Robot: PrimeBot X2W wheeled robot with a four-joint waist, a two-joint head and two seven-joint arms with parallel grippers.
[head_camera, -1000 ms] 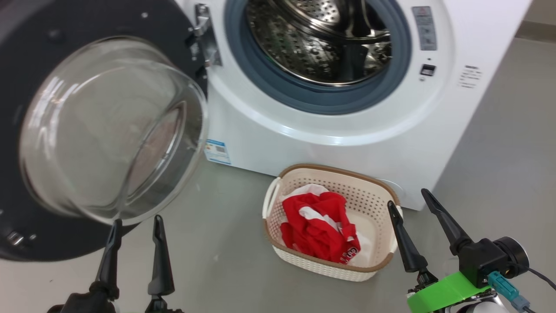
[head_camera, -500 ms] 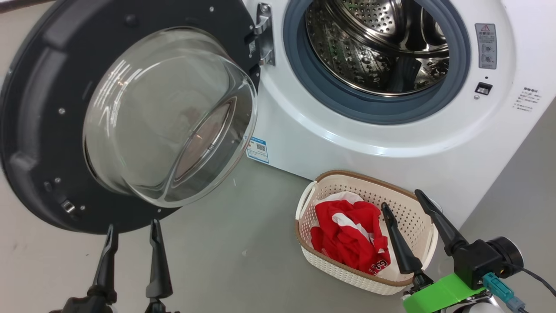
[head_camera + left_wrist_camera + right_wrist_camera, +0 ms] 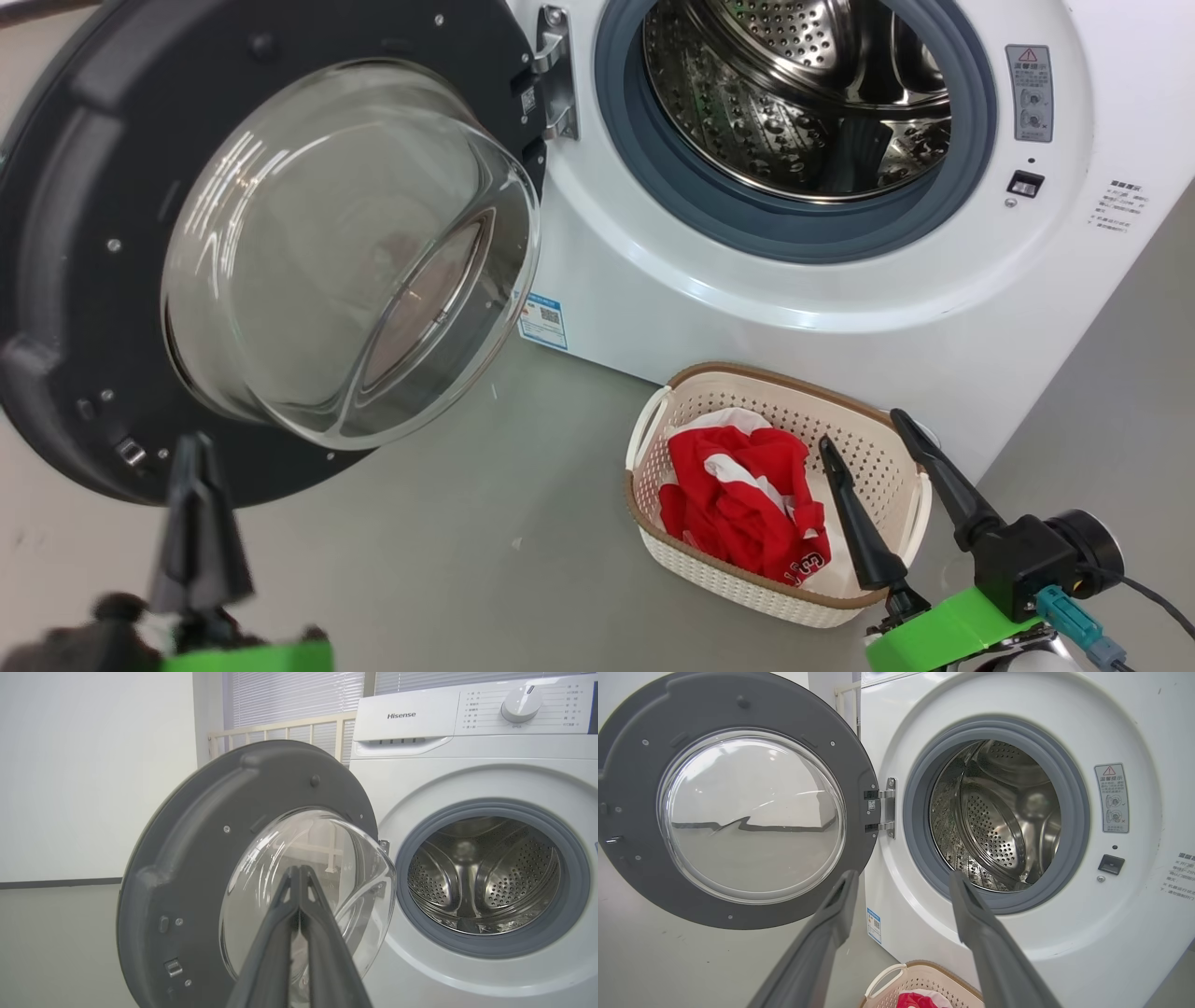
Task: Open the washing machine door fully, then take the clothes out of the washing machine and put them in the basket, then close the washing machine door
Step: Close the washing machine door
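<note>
White-bodied washing machine (image 3: 747, 299), steel drum exposed. Hinged at the machine's left, washing machine door (image 3: 84, 187) swung wide, glass bowl bulging outward. On the floor just before the machine, basket (image 3: 775, 378) holding the red clothes (image 3: 738, 504). Facing the door, left gripper (image 3: 297, 871), fingers pressed together on nothing. Over the basket's far side, right gripper (image 3: 864, 429), fingers apart.

laundry room with front-loading washing machine (image 3: 653, 308)

Grey floor (image 3: 448, 560) carries the washing machine (image 3: 709, 317); the basket (image 3: 747, 593) stands just beside it.
</note>
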